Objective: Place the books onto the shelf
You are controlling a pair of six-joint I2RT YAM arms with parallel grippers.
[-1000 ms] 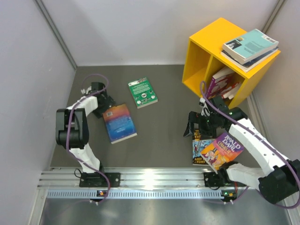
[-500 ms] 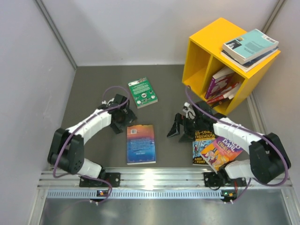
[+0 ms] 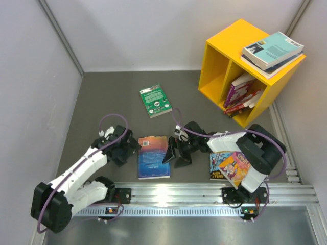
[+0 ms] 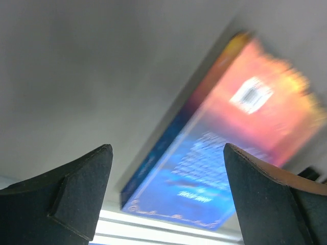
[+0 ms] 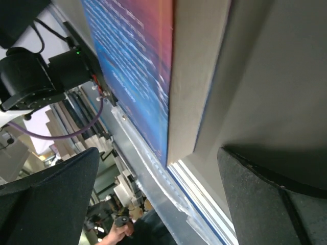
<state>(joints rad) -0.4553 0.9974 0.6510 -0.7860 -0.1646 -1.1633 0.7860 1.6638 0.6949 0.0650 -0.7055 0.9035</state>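
Observation:
A blue-and-orange book (image 3: 153, 157) lies flat near the front rail, back cover up. My left gripper (image 3: 127, 149) stands open just left of it; the left wrist view shows the book (image 4: 231, 148) ahead between the spread fingers (image 4: 76, 196). Open as well, my right gripper (image 3: 174, 156) sits at the book's right edge, with its page edge (image 5: 196, 76) close in front. A green book (image 3: 156, 100) lies farther back. Two colourful books (image 3: 230, 167) lie under the right arm. The yellow shelf (image 3: 220, 51) holds leaning books (image 3: 242, 94) in its right compartment, with more stacked on top (image 3: 273, 49).
The aluminium rail (image 3: 168, 194) runs along the near edge, right in front of the blue book. Grey walls close in the left, back and right sides. The right arm's purple cable (image 3: 176, 118) loops over the mat.
The blue-and-orange book slid from the left toward the front centre. My left gripper drew back to its left side, opening slightly wider. My right gripper swung left to its right edge.

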